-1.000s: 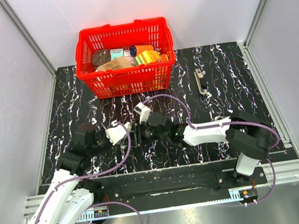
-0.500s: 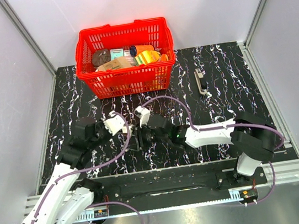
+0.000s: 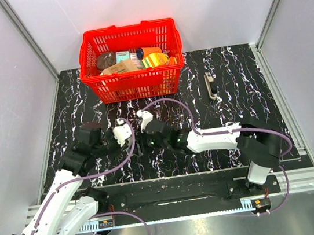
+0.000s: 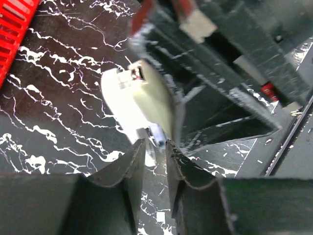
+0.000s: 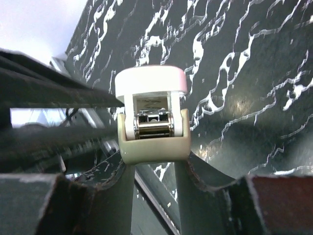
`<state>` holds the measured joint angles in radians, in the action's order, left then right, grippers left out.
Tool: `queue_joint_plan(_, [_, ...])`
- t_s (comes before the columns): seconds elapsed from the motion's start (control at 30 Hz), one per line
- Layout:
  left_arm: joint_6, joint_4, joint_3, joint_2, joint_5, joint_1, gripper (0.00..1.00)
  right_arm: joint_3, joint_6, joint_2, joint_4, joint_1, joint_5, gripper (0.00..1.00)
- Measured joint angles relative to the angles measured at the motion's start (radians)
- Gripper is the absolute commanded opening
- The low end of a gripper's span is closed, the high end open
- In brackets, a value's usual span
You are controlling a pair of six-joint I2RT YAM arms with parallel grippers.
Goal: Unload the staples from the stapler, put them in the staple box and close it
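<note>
The slim dark stapler (image 3: 211, 84) with its pale strip lies on the mat at the back right, away from both grippers. My right gripper (image 5: 154, 161) is shut on a small white-and-cream device (image 5: 153, 113) with a metal channel inside, held above the mat near the front middle. My left gripper (image 4: 154, 144) faces that device (image 4: 142, 98) from the left. Its jaws are almost together on a thin pale piece with a bluish tip that sticks out of the device. In the top view the two grippers meet, left (image 3: 130, 136) and right (image 3: 144, 140).
A red basket (image 3: 89, 74) full of assorted items stands at the back left of the black marbled mat (image 3: 248, 99). Purple cables loop over both arms. Grey walls close in the left, right and back sides.
Both grippers have shifted a little, staying together. The stapler at the back right has not moved.
</note>
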<state>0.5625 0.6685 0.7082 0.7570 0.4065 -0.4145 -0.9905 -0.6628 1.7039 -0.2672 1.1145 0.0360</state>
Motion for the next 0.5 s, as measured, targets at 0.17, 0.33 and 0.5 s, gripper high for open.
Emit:
queue_joint_plan(0.17, [-0.071,0.016,0.067,0.004,-0.051,0.034,0.74,-0.161,0.021,0.063,0.129,-0.003,-0.036,0.0])
queue_joint_plan(0.33, [-0.178,-0.012,0.204,-0.01,-0.089,0.209,0.98,-0.401,0.042,0.219,0.326,-0.011,-0.055,0.0])
queue_joint_plan(0.5, [-0.268,-0.036,0.319,-0.002,-0.086,0.446,0.99,-0.585,0.048,0.376,0.544,-0.015,-0.052,0.0])
